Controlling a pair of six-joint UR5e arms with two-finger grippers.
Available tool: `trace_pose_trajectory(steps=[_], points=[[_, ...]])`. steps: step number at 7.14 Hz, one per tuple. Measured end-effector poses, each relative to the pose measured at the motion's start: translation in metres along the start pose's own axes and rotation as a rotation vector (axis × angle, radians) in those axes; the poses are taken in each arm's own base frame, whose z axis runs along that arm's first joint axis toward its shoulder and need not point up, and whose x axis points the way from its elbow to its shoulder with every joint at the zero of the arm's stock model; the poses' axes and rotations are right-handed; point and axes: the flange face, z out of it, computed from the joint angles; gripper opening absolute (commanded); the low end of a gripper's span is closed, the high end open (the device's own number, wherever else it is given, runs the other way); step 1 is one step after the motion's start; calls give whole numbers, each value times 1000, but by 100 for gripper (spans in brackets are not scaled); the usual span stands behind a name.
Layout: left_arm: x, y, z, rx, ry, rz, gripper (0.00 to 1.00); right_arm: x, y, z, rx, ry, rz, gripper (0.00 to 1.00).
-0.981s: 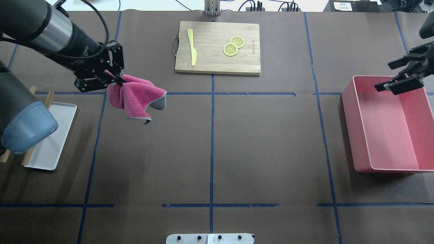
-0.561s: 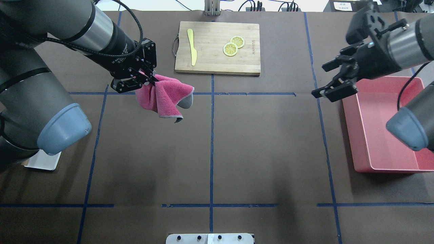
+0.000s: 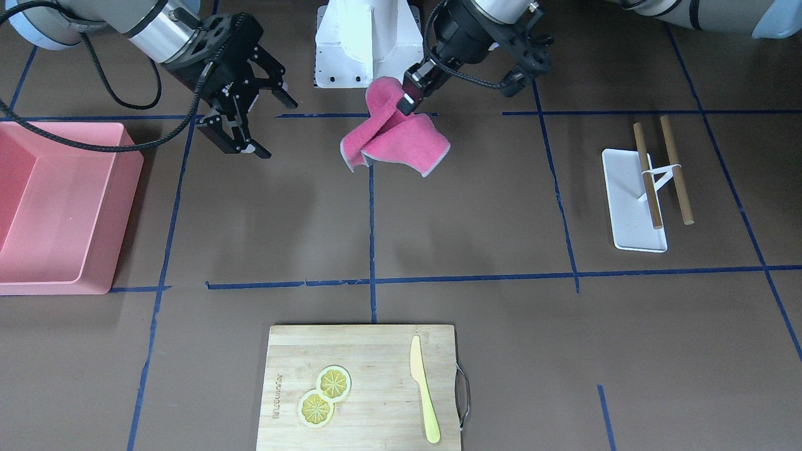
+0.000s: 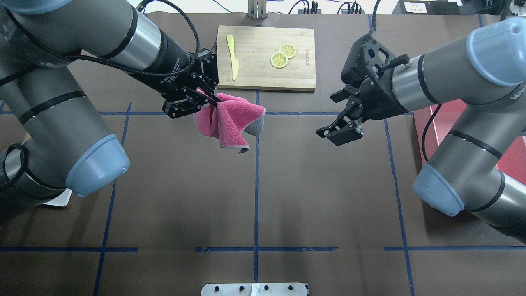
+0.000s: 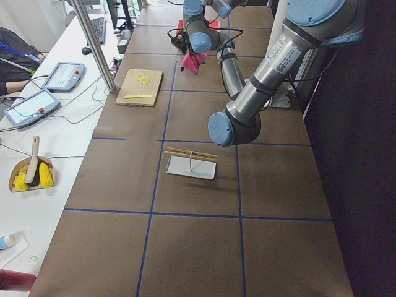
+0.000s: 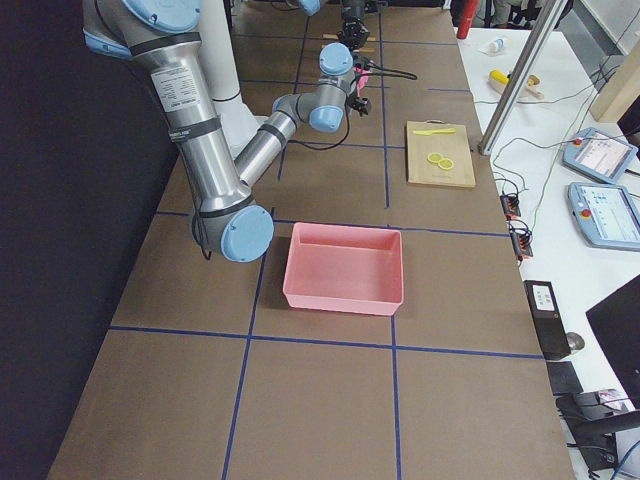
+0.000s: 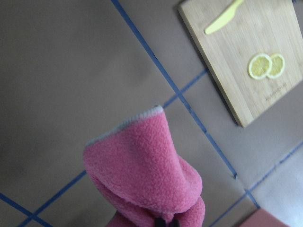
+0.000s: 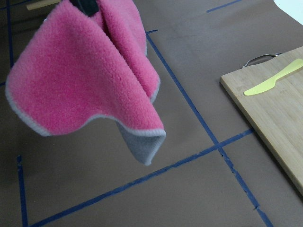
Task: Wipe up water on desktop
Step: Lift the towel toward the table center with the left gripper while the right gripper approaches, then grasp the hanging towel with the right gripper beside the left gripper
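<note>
The desktop (image 4: 185, 185) is a matte brown surface marked with blue tape lines; I see no water on it. My left gripper (image 4: 207, 100) is shut on a pink cloth with a grey edge (image 4: 228, 121) and holds it hanging above the desktop, near the middle tape line and just in front of the cutting board. The cloth also shows in the front view (image 3: 395, 141), in the left wrist view (image 7: 147, 175) and in the right wrist view (image 8: 85, 80). My right gripper (image 4: 335, 117) is open and empty, to the right of the cloth and apart from it.
A wooden cutting board (image 4: 265, 57) with two lemon slices (image 4: 282, 55) and a yellow knife (image 4: 233, 61) lies at the back centre. A pink bin (image 3: 62, 207) stands on the robot's right. A white tray with two wooden rods (image 3: 633, 200) lies on its left.
My left gripper has carried the cloth rightward toward the middle line. My right gripper has moved left from over the pink bin toward the centre, still open.
</note>
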Motion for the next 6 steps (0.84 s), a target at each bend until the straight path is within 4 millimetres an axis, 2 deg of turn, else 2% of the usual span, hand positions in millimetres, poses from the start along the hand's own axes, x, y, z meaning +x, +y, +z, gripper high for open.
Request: trace_pose_trajectory(steps=[2, 4, 6], points=[[0, 15, 2, -56, 49, 27, 0, -10, -1, 7, -2, -16, -7, 100], [2, 22, 12, -92, 72, 34, 0, -18, -5, 12, 2, -31, -10, 100], [7, 26, 20, -103, 73, 24, 0, -37, -20, 21, 25, -33, 1, 100]])
